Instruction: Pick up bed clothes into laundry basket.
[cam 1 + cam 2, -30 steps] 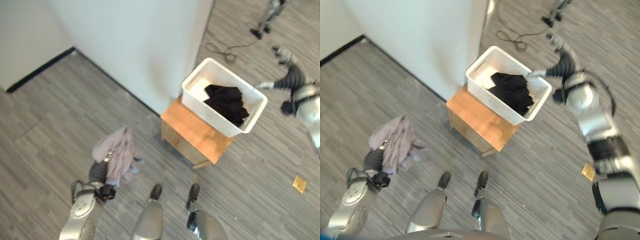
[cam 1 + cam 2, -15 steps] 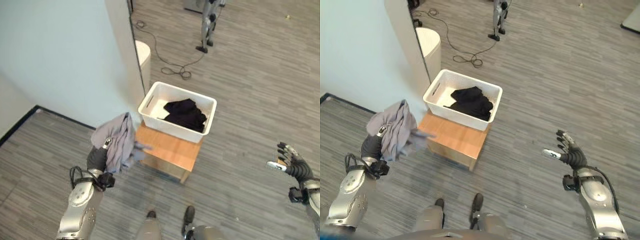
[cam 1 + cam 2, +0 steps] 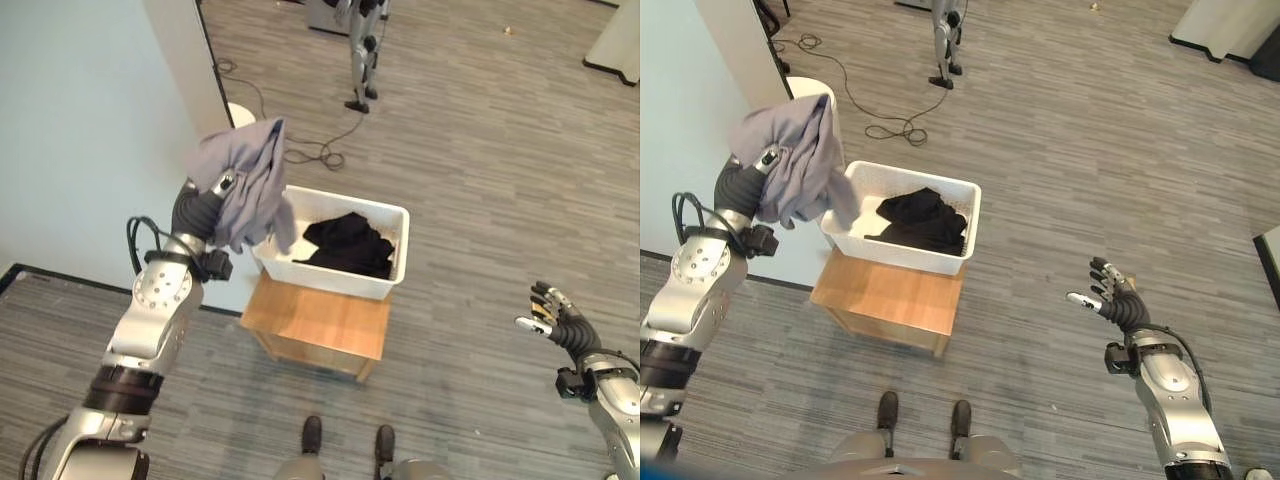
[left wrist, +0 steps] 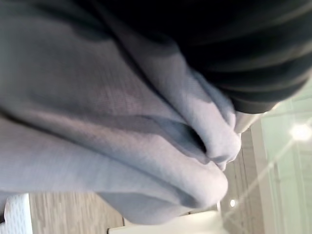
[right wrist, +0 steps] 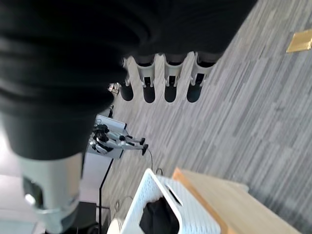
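Left eye view: left robot hand (image 3: 205, 208) clutches one grey garment (image 3: 245, 190); right robot hand (image 3: 560, 322) spread.

Our left arm comes up from the lower left, elbow bent, forearm raised, with our left hand (image 3: 205, 205) lifted high at the top of it. The hand's dark ribbed cover shows at the wrist, and its fingers are wrapped in a bundle of grey cloth (image 3: 247, 180) that drapes over and past them, so we see the hand closed round the fabric. Our right arm reaches in from the lower right, held low and well out to the side. Our right hand (image 3: 1110, 297) has its fingers straight and spread, the thumb (image 3: 1077, 299) set apart, and nothing lies in its palm.
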### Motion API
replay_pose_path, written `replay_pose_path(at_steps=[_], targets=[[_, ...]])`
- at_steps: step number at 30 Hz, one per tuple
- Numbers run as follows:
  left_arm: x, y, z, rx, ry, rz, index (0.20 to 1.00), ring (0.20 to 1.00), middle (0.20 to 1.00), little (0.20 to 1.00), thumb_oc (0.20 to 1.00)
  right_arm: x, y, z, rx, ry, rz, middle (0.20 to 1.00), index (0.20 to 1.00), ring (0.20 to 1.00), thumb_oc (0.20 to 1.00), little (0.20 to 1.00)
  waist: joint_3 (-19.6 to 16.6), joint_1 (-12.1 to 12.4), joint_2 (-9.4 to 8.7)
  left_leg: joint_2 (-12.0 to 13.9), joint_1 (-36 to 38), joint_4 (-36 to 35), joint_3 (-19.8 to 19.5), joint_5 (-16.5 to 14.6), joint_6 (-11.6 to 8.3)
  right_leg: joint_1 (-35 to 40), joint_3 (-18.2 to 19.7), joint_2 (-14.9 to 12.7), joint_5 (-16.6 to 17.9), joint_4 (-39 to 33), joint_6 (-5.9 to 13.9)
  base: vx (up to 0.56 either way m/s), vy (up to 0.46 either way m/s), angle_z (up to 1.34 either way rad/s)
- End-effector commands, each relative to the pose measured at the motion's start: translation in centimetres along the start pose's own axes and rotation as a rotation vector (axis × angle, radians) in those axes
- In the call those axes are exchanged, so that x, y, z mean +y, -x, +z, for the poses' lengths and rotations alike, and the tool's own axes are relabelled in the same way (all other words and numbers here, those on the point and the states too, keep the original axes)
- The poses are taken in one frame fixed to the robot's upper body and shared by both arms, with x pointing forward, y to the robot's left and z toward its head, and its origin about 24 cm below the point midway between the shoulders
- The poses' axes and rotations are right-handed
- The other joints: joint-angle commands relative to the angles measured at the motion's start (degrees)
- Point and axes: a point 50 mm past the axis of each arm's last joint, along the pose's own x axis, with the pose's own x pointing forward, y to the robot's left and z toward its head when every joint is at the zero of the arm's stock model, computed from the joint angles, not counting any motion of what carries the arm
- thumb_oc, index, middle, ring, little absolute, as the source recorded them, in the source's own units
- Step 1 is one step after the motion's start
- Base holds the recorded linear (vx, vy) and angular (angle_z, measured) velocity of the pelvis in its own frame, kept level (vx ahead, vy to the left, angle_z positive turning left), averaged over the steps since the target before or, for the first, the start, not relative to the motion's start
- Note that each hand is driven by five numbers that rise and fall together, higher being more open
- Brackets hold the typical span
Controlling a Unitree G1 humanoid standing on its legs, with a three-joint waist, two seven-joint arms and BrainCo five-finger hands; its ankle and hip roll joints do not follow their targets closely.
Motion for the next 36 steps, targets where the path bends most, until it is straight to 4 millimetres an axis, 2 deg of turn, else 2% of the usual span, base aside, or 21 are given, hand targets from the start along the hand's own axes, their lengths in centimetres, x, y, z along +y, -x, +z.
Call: replay_pose_path(at_steps=[1, 5, 6, 7, 10, 11, 12, 17, 22, 26, 31, 33, 36], targets=[[0.4, -2.7, 2.9, -0.111, -0.046, -0.001, 0.2, 0.2, 0.2, 0.2, 0.2, -0.2, -0.7, 2.3, -0.095, 0.057, 0.02, 1.0, 1.0, 1.0, 1.0, 1.0, -3.12, 0.54, -0.22, 0.15, -0.36, 0.31, 1.17, -2.45, 0.47, 2.21, -0.68, -2.17, -3.85, 0.82, 4.15, 0.01, 0.019, 0.04], [0.3, -4.0, 3.9, -0.127, -0.083, -0.011, 0.2, 0.2, 0.2, 0.2, 0.2, 0.0, -0.8, 2.4, -0.096, 0.06, 0.034, 1.0, 1.0, 1.0, 1.0, 1.0, -2.88, 0.3, -0.29, 0.12, -0.93, 0.31, 1.14, -2.33, 0.45, 1.58, -0.47, -2.06, -3.68, 0.82, 4.32, -0.01, 0.014, 0.02], [0.4, -5.0, 4.5, -0.127, -0.099, -0.005, 0.2, 0.2, 0.2, 0.2, 0.2, 0.2, -0.9, 2.6, -0.101, 0.07, 0.046, 1.0, 1.0, 1.0, 1.0, 1.0, -2.64, -0.17, -0.28, 0.17, -1.51, 0.31, 1.19, -2.21, 0.43, 0.75, -0.3, -1.94, -3.44, 0.82, 4.47, 0.0, 0.0, 0.0], [0.4, -5.1, 4.5, -0.127, -0.099, -0.006, 0.2, 0.2, 0.2, 0.2, 0.2, 0.2, -0.9, 2.6, -0.101, 0.07, 0.045, 1.0, 1.0, 1.0, 1.0, 1.0, -2.64, -0.13, -0.3, 0.17, -1.53, 0.31, 1.2, -2.21, 0.43, 0.73, -0.3, -1.94, -3.43, 0.82, 4.47, -0.05, 0.022, -0.03], [0.6, -6.9, 5.9, -0.138, -0.118, 0.015, 0.2, 0.2, 0.2, 0.2, 0.2, 0.7, -1.2, 2.6, -0.109, 0.062, 0.05, 1.0, 1.0, 1.0, 1.0, 1.0, -1.83, -1.02, -0.42, 0.26, -3.04, 0.31, 1.29, -1.79, 0.36, -1.1, -0.13, -1.57, -2.97, 0.82, 4.76, -0.03, 0.008, -0.11], [0.6, -6.9, 5.9, -0.138, -0.118, 0.015, 0.2, 0.2, 0.2, 0.2, 0.2, 0.7, -1.2, 2.6, -0.11, 0.062, 0.05, 1.0, 1.0, 1.0, 1.0, 1.0, -1.83, -0.99, -0.44, 0.26, -3.05, 0.31, 1.29, -1.79, 0.36, -1.12, -0.12, -1.58, -2.97, 0.82, 4.76, -0.01, 0.01, -0.09], [0.5, -8.0, 7.0, -0.15, -0.153, 0.017, 0.2, 0.2, 0.2, 0.2, 0.2, 0.7, -1.1, 2.2, -0.098, 0.064, 0.044, 1.0, 1.0, 1.0, 1.0, 1.0, -1.49, -1.51, -0.63, 0.43, -3.71, 0.31, 1.43, -1.7, 0.3, -1.81, -0.12, -1.52, -2.8, 0.82, 4.97, -0.01, 0.008, -0.06], [-0.4, -10.0, 9.5, -0.195, -0.172, 0.021, 0.2, 0.2, 0.2, 0.2, 0.2, 0.9, -1.4, 2.0, -0.095, 0.069, 0.039, 1.0, 1.0, 1.0, 1.0, 1.0, 0.04, -2.43, -1.4, 0.42, -5.81, 0.31, 1.47, -1.09, 0.23, -4.09, 0.2, -1.25, -2.02, 0.82, 5.27, -0.04, 0.001, -0.07], [-1.0, -11.4, 12.1, -0.247, -0.195, 0.028, 0.2, 0.2, 0.2, 0.2, 0.2, 1.5, -1.4, 1.3, -0.079, 0.047, 0.05, 1.0, 1.0, 1.0, 1.0, 1.0, 1.51, -3.69, -2.32, 0.58, -7.66, 0.31, 1.92, -0.78, 0.13, -6.48, 0.66, -0.79, -1.23, 0.82, 5.61, -0.01, 0.005, -0.03], [-0.5, -12.0, 13.7, -0.269, -0.234, 0.056, 0.2, 0.2, 0.2, 0.2, 0.2, 1.8, -1.7, 0.8, -0.064, 0.042, 0.046, 1.0, 1.0, 1.0, 1.0, 1.0, 2.31, -4.52, -3.02, 0.82, -9.22, 0.31, 2.57, -0.66, 0.1, -8.47, 1.71, -0.37, -0.26, 0.82, 5.87, 0.0, 0.027, -0.11], [0.1, -12.6, 14.4, -0.256, -0.318, 0.086, 0.2, 0.2, 0.2, 0.2, 0.2, 2.0, -2.0, 0.8, -0.067, 0.062, 0.044, 1.0, 1.0, 1.0, 1.0, 1.0, 3.69, -5.48, -4.37, 1.18, -10.67, 0.31, 3.0, -0.65, 0.14, -10.52, 2.33, 0.05, 0.61, 0.82, 6.12, 0.0, 0.015, -0.07], [0.2, -12.8, 14.2, -0.233, -0.409, 0.082, 0.2, 0.2, 0.2, 0.2, 0.2, 2.3, -2.0, 0.8, -0.074, 0.064, 0.046, 1.0, 1.0, 1.0, 1.0, 1.0, 4.46, -5.8, -5.04, 1.34, -11.48, 0.31, 3.13, -0.56, 0.18, -11.46, 2.57, 0.32, 1.01, 0.82, 6.11, -0.01, 0.011, -0.13], [-0.2, -12.9, 13.1, -0.198, -0.45, 0.072, 0.2, 0.2, 0.2, 0.2, 0.2, 3.0, -2.0, 0.5, -0.076, 0.049, 0.046, 1.0, 1.0, 1.0, 1.0, 1.0, 5.23, -6.02, -5.93, 1.4, -12.42, 0.31, 2.92, -0.53, 0.35, -12.61, 2.74, 0.51, 1.34, 0.82, 6.14, -0.01, 0.006, -0.08]])
